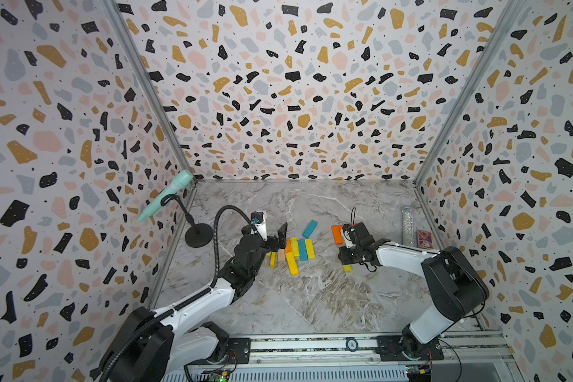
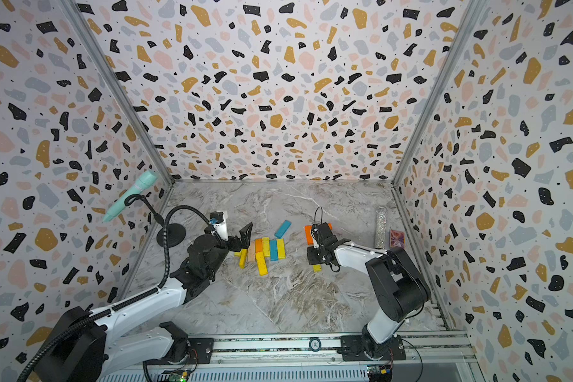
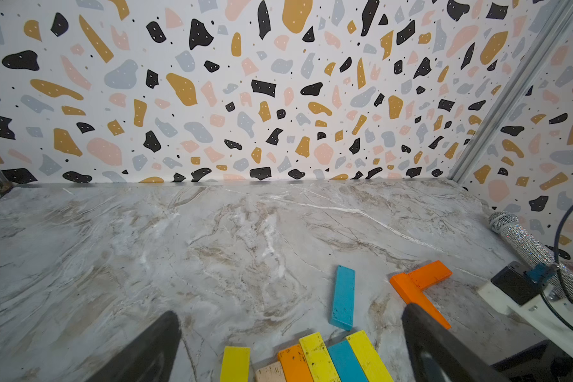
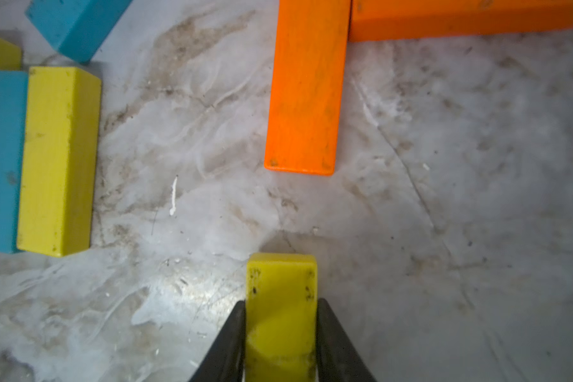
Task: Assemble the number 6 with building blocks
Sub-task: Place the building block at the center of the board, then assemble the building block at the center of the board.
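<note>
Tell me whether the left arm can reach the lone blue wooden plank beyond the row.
Likely yes: the left jaws stand open beside the row, and the blue plank lies uncovered on the marble tabletop just ahead.

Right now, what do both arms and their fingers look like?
Left arm and right arm: white shells, black joints. A black ribbed hose runs along the left; a thin black wire loop at the right wrist. Left fingers and right fingers: black, tapered.
</note>
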Controlling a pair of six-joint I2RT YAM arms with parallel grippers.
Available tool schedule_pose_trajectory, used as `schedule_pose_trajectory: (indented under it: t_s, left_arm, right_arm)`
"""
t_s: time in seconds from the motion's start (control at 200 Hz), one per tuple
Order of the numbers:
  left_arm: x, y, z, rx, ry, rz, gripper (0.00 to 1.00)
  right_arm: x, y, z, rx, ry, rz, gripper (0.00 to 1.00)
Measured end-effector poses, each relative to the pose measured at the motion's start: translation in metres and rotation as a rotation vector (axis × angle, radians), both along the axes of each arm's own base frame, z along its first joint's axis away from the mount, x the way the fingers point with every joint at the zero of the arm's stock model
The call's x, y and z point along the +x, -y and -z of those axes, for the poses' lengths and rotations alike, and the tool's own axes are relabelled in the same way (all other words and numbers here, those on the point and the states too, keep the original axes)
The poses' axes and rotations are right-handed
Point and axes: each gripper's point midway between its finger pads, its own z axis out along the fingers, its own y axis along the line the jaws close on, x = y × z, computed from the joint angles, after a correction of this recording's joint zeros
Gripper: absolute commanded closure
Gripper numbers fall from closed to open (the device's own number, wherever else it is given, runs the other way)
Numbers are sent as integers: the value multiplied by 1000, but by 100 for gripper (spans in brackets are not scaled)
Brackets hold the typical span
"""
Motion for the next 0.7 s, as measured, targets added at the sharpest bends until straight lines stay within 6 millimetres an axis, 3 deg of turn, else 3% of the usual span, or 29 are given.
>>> schedule_pose_trajectory:
  t_s: [0.06, 0.1, 0.24, 0.315, 0.411, 0.521, 0.696]
  left_arm:
    - [0, 1, 0, 0, -1, 6, 2]
    - [0, 3, 1, -1, -1, 16, 8]
    - [-1, 17, 7, -5, -15, 85, 42]
    - [-1, 26, 15, -8, -33, 131, 68]
    - [-1, 40, 31, -2, -70, 197, 87]
    - [-2, 59, 56, 13, -134, 274, 92]
    - [-12, 87, 73, 9, -174, 375, 95]
  right_arm:
    - [3, -2, -2, 4, 5, 2, 50]
    - [3, -2, -3, 7, 6, 1, 49]
    - [0, -1, -15, 38, 23, 9, 48]
    - [-8, 4, -31, 86, 48, 19, 48]
    - [-20, 12, -49, 157, 85, 37, 56]
    - [-42, 20, -51, 239, 81, 51, 67]
    - [-85, 25, -19, 302, -39, 61, 76]
